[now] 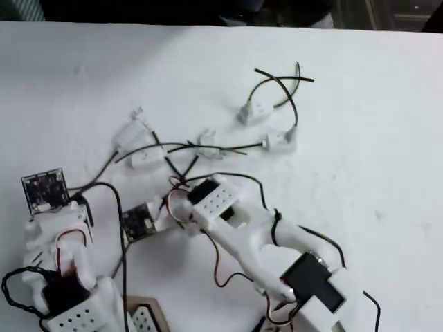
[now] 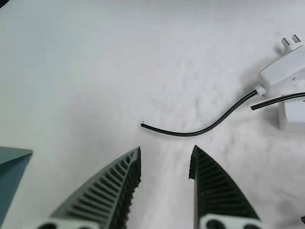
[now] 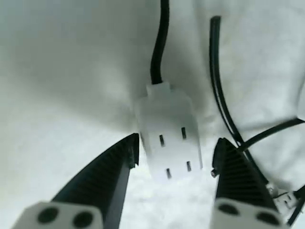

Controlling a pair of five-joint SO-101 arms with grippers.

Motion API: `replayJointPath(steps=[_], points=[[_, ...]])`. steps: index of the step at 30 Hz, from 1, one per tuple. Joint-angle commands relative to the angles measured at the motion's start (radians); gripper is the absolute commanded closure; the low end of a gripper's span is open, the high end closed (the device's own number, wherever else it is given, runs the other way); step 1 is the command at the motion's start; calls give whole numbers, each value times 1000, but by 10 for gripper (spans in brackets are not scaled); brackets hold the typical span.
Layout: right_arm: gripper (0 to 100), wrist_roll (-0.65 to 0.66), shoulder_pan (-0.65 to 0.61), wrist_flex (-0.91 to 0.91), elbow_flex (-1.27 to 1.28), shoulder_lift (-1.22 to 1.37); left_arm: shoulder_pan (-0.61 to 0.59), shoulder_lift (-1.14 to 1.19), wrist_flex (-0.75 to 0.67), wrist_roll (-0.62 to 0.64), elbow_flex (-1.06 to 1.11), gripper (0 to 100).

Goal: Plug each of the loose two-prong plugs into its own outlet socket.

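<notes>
In the high view, the left arm and the right arm sit at the near edge of the white table, and a tangle of black cords crosses just ahead of the right arm's front end. Ahead of the left arm lie the two-prong plug and a white block, almost touching. Farther out from the right arm are a small white piece, a far white piece and its neighbour, with bare table beyond them on every side. In the left wrist view, the left gripper is spread apart with nothing between its ribbed fingers. A loose cord end lies just ahead of the tips. The cord curves away to the two-prong plug, whose prongs point away from the gripper, with the white block just beside it. A teal corner sits off to one side, and the surface ahead is open. In the right wrist view, the right gripper is spread wide and straddles the near end of the outlet socket. One finger is close beside the socket and the other stands apart from it. The socket's slotted face is turned up and its long axis runs straight ahead, and its cord leaves the far end. A second black cord runs alongside, close to one finger.
</notes>
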Motion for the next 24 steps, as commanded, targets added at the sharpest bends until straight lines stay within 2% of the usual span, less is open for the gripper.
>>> replayJointPath(steps=[1, 8, 10, 17, 20, 22, 24], points=[[780, -20, -1, -8, -37, -8, -2, -10, -3, 6, -12, 816], [807, -23, 10, 28, -37, -113, -2, -10, -2, 6, -12, 816], [807, -58, 13, 51, -37, -171, -2, -10, -2, 6, -12, 816], [808, -443, 74, 62, -31, -321, -2, -10, -2, 6, -12, 816], [813, -654, 102, 56, -34, -311, -2, -10, -2, 6, -12, 816], [852, -783, 136, 50, -46, -289, -2, -10, 0, 6, -12, 816], [909, -848, 185, 25, -78, -255, -2, -10, 2, 6, -12, 816]])
